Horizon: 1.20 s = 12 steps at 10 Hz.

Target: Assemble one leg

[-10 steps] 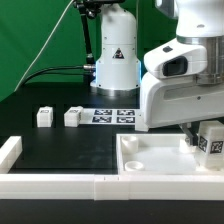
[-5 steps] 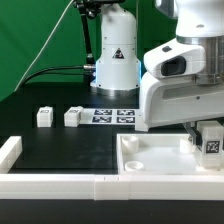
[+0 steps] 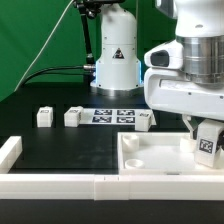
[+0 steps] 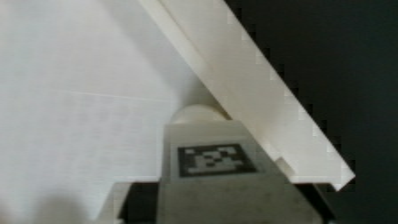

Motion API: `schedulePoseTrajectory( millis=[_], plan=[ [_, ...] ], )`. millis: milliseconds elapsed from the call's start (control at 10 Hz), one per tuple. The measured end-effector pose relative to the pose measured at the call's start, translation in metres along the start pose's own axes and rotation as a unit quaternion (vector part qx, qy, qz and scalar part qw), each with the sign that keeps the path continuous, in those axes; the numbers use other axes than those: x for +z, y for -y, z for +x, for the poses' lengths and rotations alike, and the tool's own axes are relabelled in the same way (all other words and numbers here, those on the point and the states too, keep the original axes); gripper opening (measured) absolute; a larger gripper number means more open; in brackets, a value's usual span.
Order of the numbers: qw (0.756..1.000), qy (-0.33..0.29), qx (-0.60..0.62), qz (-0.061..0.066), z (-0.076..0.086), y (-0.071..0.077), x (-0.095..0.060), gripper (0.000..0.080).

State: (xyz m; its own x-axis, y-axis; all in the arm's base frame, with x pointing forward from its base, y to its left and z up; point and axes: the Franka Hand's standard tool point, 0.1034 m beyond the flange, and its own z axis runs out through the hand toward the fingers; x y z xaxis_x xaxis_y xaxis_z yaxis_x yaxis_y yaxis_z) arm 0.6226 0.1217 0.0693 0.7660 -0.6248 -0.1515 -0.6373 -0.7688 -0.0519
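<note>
Shifted toward the exterior view's right since a second ago, the white robot arm (image 3: pixel 185 70) now uncovers another small white tagged block (image 3: pixel 147 119) behind the large white square plastic tray (image 3: pixel 165 162). Its two-finger gripper (image 3: pixel 206 138) clasps the small white plastic peg-like leg (image 3: pixel 208 148) over the tray's near-right corner, close to its wall. The fingertips are hidden, and the frame edge cuts that corner off.

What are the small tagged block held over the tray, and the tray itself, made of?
The leg looks like matte white plastic: smooth, uniform faces, with a printed black-and-white tag. The tray seems the same plastic, judging by its rounded sockets.
</note>
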Motion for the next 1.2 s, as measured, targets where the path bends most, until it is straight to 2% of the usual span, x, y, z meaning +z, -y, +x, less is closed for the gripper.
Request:
schedulePoseTrajectory(
  millis=[200,400,500,600,700,800,900,1000,1200],
  plan=[
    [0.994,0.005,0.110,0.003,-0.0007,0.0003,0.0012,0.0294],
    [0.977,0.008,0.212,0.004,-0.0025,0.0018,0.0017,0.0294],
    [0.968,0.010,0.252,0.006,-0.0034,0.0026,0.0019,0.0294],
    [0.971,0.010,0.241,0.006,-0.0035,0.0026,0.0019,0.0294],
    [0.977,0.010,0.215,0.006,-0.0036,0.0028,0.0018,0.0370],
    [0.980,0.009,0.196,0.006,-0.0045,0.0045,0.0000,0.0370],
    [0.993,0.008,0.120,0.007,-0.0043,0.0055,-0.0018,0.0544],
    [1.000,0.007,0.022,0.007,-0.0042,0.0055,-0.0018,0.0628],
    [0.991,-0.002,-0.137,-0.001,-0.0023,0.0037,-0.0016,0.0645]
  ],
)
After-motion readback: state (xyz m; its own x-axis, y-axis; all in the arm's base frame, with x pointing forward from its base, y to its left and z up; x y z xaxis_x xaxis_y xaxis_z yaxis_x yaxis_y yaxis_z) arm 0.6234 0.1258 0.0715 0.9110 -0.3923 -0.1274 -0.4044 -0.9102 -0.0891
